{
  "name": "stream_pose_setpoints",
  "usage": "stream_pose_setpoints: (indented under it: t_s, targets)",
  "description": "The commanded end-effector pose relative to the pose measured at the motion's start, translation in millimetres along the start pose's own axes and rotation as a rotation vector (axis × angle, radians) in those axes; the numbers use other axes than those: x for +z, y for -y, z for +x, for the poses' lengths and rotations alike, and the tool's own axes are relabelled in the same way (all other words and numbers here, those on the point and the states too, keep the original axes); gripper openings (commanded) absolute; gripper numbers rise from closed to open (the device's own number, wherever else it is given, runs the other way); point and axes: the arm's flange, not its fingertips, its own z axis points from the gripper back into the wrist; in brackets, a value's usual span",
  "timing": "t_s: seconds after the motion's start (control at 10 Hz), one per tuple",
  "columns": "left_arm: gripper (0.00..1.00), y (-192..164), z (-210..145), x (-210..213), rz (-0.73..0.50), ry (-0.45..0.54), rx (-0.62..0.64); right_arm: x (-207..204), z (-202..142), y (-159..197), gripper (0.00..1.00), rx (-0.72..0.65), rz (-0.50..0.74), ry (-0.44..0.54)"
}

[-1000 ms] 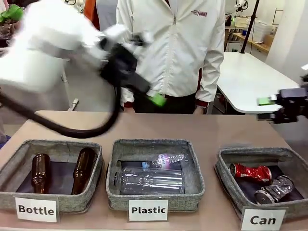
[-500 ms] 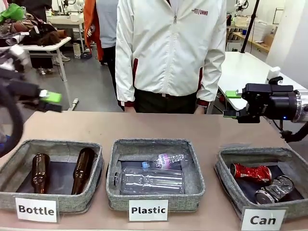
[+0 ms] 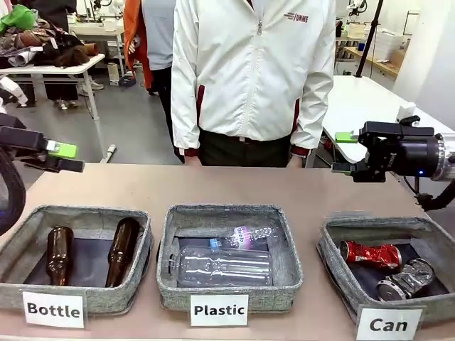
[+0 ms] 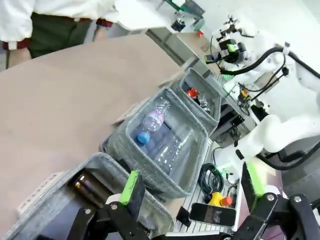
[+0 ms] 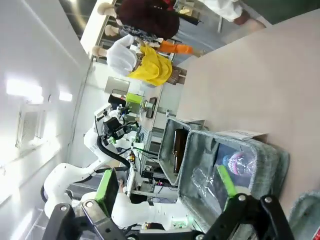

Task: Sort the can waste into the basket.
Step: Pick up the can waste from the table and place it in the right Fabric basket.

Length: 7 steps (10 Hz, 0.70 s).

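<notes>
Two cans lie inside the "Can" basket [image 3: 333, 247] at the table's front right: a crushed red can [image 3: 370, 254] and, nearer the front, a crushed silver can [image 3: 404, 280]. In the left wrist view, the same basket [image 4: 214, 95] shows far off with the red can [image 4: 192, 93] in it. My right gripper [image 3: 343, 153] hovers above and behind that basket, open and empty, pointing left. My left gripper [image 3: 66, 158] hangs open and empty over the table's far left, above the "Bottle" basket. Both stand open in their wrist views [image 4: 192, 185] [image 5: 166, 183].
The "Bottle" basket [image 3: 78, 213] holds two brown glass bottles [image 3: 122, 252]. The "Plastic" basket [image 3: 222, 210] holds clear plastic bottles [image 3: 224, 266]. A person in a white jacket [image 3: 249, 78] stands at the far edge. The tabletop behind the baskets is bare.
My left arm swung from above the middle of the table out to the far left. My right gripper came in from the right edge and then held nearly still.
</notes>
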Motion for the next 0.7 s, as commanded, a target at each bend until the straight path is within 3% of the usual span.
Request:
stream_pose_setpoints:
  t_s: [0.0,0.6]
  targets:
    - [1.0,2.1,3.8,2.3,0.008,0.01,0.01,-0.1,-4.1,-0.1,1.0,0.024,0.005,-0.01]
    - [1.0,2.1,3.8,2.3,0.008,0.01,0.01,-0.1,-4.1,-0.1,1.0,0.024,0.005,-0.01]
